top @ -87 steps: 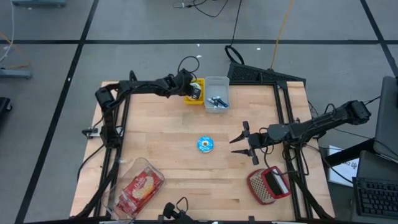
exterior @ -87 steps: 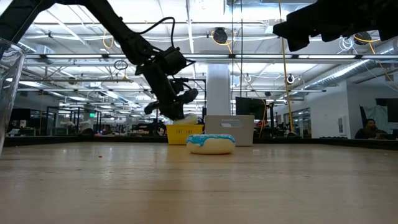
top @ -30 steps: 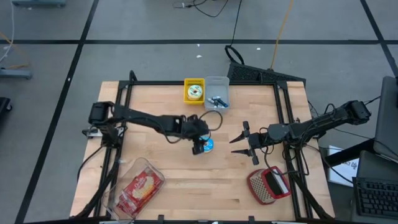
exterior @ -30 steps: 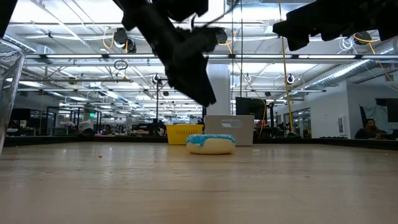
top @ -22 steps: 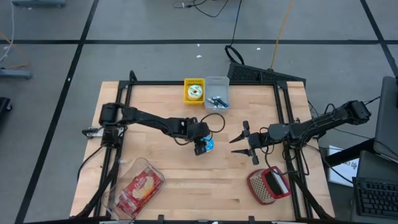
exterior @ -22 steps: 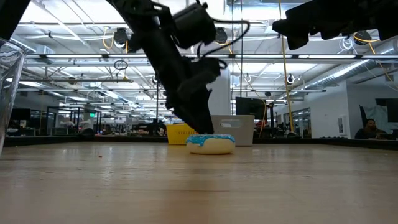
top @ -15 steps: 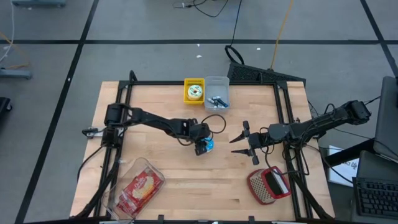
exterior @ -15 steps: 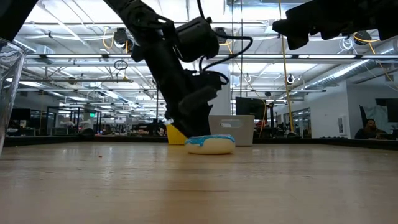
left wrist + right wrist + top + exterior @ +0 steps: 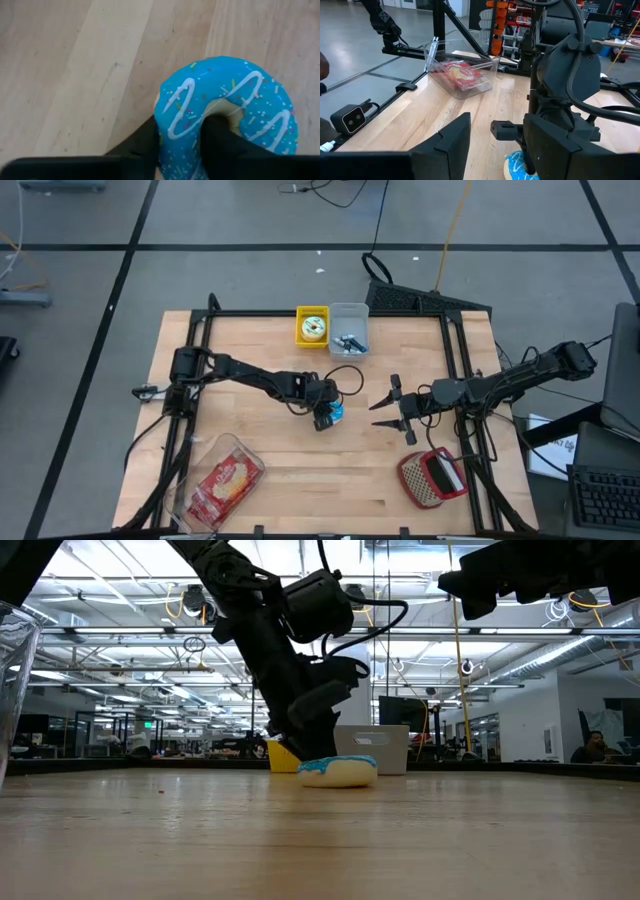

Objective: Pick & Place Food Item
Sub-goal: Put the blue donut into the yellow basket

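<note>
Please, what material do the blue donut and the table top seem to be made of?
The blue donut: glossy blue icing with white stripes and small coloured sprinkles over a pale body; it could be real or a toy, the look leaves that open. The left gripper has one finger in its hole and one outside. The table top: light wood in joined planks with visible grain, matte finish.

Blue doughnut (image 9: 518, 167) under left gripper (image 9: 530, 167), clear container (image 9: 462, 72) of food beyond, wooden table (image 9: 410, 125)

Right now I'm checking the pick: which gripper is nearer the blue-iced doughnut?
Left. The left gripper straddles the blue-iced doughnut's ring; the right gripper waits apart, beside it.
</note>
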Controlling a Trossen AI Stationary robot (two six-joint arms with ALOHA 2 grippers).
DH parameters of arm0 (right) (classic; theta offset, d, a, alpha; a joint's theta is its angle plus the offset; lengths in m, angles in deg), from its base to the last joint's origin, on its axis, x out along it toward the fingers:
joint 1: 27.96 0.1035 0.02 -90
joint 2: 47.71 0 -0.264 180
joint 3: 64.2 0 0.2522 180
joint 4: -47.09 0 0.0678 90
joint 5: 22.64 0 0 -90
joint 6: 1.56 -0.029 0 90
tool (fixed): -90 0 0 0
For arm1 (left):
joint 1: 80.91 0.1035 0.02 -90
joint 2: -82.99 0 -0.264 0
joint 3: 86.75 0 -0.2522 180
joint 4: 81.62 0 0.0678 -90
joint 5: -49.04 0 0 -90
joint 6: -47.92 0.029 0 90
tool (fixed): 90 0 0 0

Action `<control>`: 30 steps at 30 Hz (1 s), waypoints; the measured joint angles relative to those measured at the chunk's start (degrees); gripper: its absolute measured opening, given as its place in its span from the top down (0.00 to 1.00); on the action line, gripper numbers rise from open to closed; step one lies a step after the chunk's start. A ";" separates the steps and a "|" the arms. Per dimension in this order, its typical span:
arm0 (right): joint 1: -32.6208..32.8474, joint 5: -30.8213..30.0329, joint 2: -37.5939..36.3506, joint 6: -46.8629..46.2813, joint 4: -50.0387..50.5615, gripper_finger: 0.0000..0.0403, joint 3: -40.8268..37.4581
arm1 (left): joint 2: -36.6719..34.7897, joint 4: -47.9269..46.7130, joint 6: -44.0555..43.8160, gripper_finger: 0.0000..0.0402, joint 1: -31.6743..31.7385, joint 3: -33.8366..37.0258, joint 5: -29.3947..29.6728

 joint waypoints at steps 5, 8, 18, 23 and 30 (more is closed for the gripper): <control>0.02 0.00 0.00 -0.01 0.02 0.58 0.00 | -1.32 -1.33 0.23 0.87 0.50 0.13 -0.48; 0.02 0.02 0.00 -0.02 0.02 0.58 0.00 | -4.52 -3.11 0.59 0.93 1.63 0.33 -0.01; 0.07 0.02 0.00 -0.01 0.03 0.58 0.04 | -19.80 -3.90 5.47 0.88 7.47 0.16 7.70; 0.07 0.02 0.00 -0.01 0.04 0.58 0.04 | -25.84 -3.07 6.42 0.87 12.42 0.15 12.51; 0.07 0.02 0.02 -0.02 0.05 0.58 0.04 | -28.35 2.41 5.12 0.93 22.71 0.13 12.02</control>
